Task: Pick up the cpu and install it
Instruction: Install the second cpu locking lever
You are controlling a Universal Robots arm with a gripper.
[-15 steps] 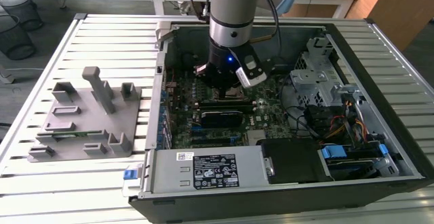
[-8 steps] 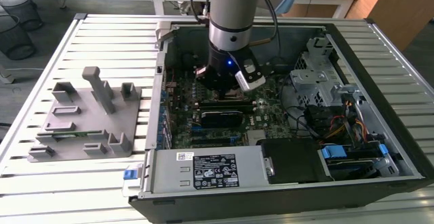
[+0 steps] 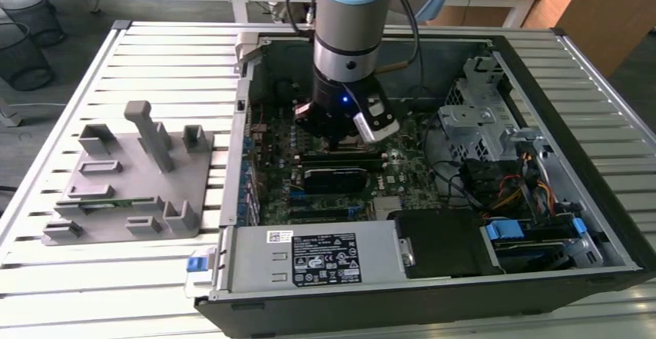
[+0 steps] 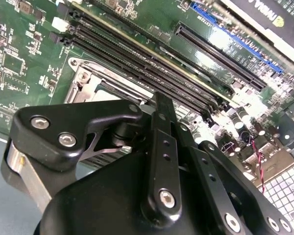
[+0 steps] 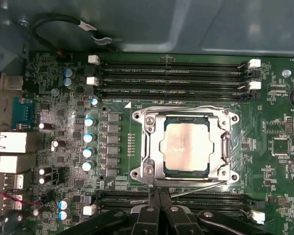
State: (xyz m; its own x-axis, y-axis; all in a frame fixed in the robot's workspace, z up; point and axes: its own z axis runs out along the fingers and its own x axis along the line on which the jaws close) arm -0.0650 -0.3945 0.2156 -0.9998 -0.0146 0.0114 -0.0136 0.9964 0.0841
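Silver-grey metal marks the cpu point(image 5: 185, 147), seated in its socket frame point(image 5: 146, 147) on the green motherboard point(image 5: 279, 122) inside the open computer case point(image 3: 574, 70). The gripper point(image 5: 159, 203) hangs just beside the socket, fingers point(image 5: 162, 198) pressed together, holding nothing. A white label point(image 3: 326, 258) carries unreadable print.

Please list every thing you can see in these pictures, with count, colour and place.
cpu: one, silver-grey, lying in the motherboard socket.
motherboard: one, green, inside the computer case.
computer case: one, black, open, on the slatted table.
slatted table: one, light grey, under everything.
holder blocks: one set, grey, on the table at the exterior view's left of the case.
power supply: one, grey, at the case's near edge.
pincer: one, black, just beside the socket; arm above the case.
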